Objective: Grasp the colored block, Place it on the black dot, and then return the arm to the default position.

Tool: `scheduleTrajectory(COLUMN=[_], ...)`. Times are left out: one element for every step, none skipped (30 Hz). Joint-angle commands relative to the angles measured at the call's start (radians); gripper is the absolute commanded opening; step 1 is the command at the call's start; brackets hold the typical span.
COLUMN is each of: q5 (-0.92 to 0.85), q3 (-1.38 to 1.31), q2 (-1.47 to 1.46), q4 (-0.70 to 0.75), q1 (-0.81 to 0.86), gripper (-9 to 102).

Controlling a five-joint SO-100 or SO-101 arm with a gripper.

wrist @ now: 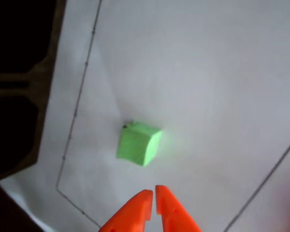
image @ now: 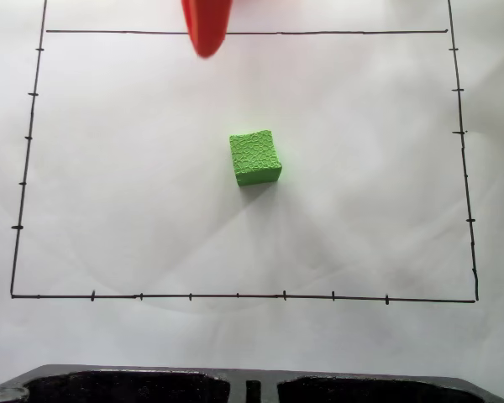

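No text, label, brand or number can be read in either view. The only marks are hand-drawn: a thin black rectangular border line (image: 235, 295) with short tick marks crossing it at intervals, inked on the white paper sheet (image: 134, 168) in the fixed view. The same border line (wrist: 77, 104) with its ticks runs across the paper in the wrist view. None of the ticks carries a figure or letter.

lab/test bench | white sheet (image: 361, 210) w/ ruled border (image: 235, 295)
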Motion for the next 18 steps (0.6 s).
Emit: scheduleTrajectory(q5=[0.012, 0.012, 0.014, 0.020, 0.029, 0.031, 0.035, 0.041, 0.044, 0.044, 0.046, 0.049, 0.051, 0.054, 0.057, 0.061, 0.072, 0.077], q3=[0.104, 0.146, 0.184, 0.215, 0.242, 0.275, 0.304, 0.331, 0.360, 0.387, 0.413, 0.436, 0.454, 0.469, 0.482, 0.486, 0.489, 0.494], q2=[0.140, 0.184, 0.225, 0.262, 0.293, 0.324, 0.357, 0.393, 0.428, 0.456, 0.479, 0.503, 0.518, 0.537, 0.543, 0.543, 0.543, 0.543], q4=[-0.040, -0.055, -0.074, -0.087, -0.097, -0.110, -0.126, -0.138, -0.146, -0.147, -0.147, -0.146, -0.143, -0.143, -0.153, -0.160, -0.163, -0.172], q1=[-0.015, -0.021, -0.025, -0.025, -0.025, -0.025, -0.025, -0.021, -0.021, -0.025, -0.025, -0.026, -0.029, -0.029, -0.028, -0.026, -0.026, -0.029], gripper=[0, 0, 0, 0, 0, 0, 0, 0, 0, 0, 0, 0, 0, 0, 0, 0, 0, 0])
